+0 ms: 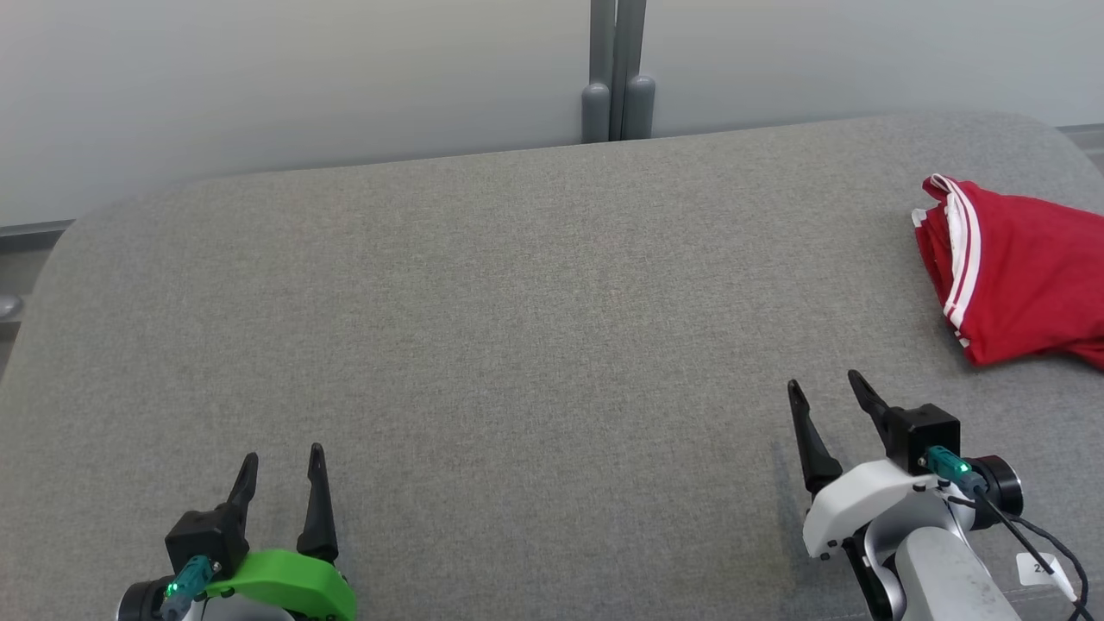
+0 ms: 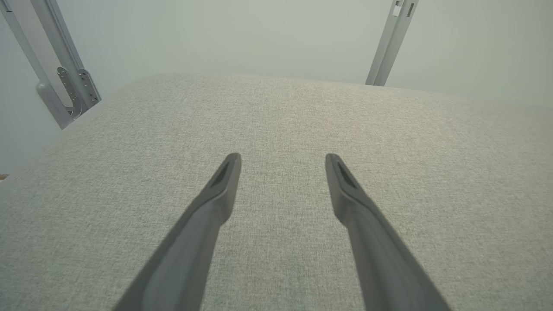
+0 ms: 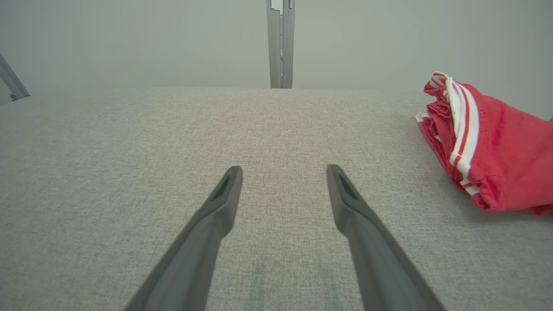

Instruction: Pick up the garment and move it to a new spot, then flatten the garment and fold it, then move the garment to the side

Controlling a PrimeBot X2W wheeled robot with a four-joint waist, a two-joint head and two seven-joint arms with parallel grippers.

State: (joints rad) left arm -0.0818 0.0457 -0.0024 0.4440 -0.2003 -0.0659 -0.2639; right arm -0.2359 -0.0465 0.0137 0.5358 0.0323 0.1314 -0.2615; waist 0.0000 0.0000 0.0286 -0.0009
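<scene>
The garment (image 1: 1022, 272) is red cloth with white stripes, lying folded at the far right of the grey padded surface (image 1: 517, 345), cut off by the head view's right edge. It also lies at the right in the right wrist view, garment (image 3: 497, 147). My right gripper (image 1: 824, 388) stands open near the lower right, left of and nearer than the garment, holding nothing; its fingers (image 3: 216, 211) spread over bare fabric. At the lower left my left gripper (image 1: 283, 457) is open and empty, with its fingers (image 2: 218, 194) apart above the surface.
A pale wall runs behind the surface, with a grey upright post (image 1: 617, 73) at its back edge. More grey frame posts (image 2: 65, 77) stand off the surface's far left corner. The surface's rounded left edge (image 1: 52, 259) drops to the floor.
</scene>
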